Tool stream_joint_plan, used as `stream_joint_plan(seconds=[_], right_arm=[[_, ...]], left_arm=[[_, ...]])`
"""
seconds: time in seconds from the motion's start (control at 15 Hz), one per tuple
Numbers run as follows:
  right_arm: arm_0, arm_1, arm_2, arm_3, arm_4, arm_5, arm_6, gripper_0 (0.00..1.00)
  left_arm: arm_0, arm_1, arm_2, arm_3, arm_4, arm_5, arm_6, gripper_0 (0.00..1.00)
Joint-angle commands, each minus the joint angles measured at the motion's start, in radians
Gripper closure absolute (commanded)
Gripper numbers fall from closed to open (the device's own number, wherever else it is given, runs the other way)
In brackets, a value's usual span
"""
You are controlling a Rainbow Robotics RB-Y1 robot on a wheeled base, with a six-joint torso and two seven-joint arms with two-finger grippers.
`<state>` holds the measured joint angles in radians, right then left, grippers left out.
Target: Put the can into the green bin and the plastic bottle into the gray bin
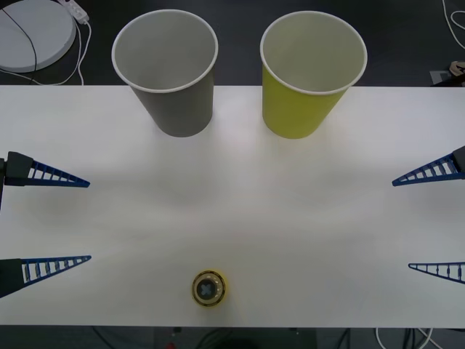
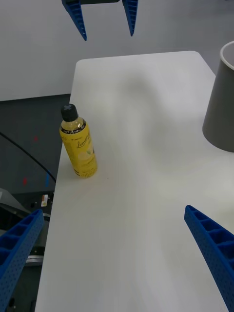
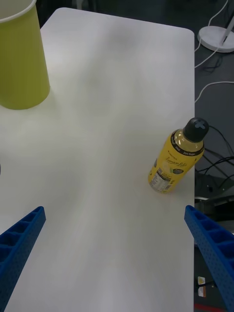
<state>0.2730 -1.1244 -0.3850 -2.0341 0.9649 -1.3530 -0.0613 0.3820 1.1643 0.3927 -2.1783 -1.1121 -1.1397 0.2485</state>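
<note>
Standing upright at the bench's [image 1: 240, 211] near edge, the plastic bottle [image 1: 209, 288] is small and yellow, with a dark screw cap, a gold-brown neck band and black print. It sits between the two pincers and well apart from both. At the bench's left side the left pincer [image 1: 54, 222] hovers with blue ribbed fingers spread apart; the right pincer [image 1: 429, 222] does likewise at the right side. Along the far edge stand the gray bin [image 1: 168, 73] and, beside it, the green bin [image 1: 309, 73].
</note>
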Motion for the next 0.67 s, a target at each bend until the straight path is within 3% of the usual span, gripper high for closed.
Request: stream_joint_plan(seconds=[0.07, 0.67], right_arm=[[0.0, 0.0, 0.0, 0.0, 0.0, 0.0, 0.0, 0.0], [0.0, 0.0, 0.0, 0.0, 0.0, 0.0, 0.0, 0.0]], left_arm=[[0.0, 0.0, 0.0, 0.0, 0.0, 0.0, 0.0, 0.0], [0.028, 0.035, -0.021, 0.051, 0.029, -0.048, -0.064, 0.0]])
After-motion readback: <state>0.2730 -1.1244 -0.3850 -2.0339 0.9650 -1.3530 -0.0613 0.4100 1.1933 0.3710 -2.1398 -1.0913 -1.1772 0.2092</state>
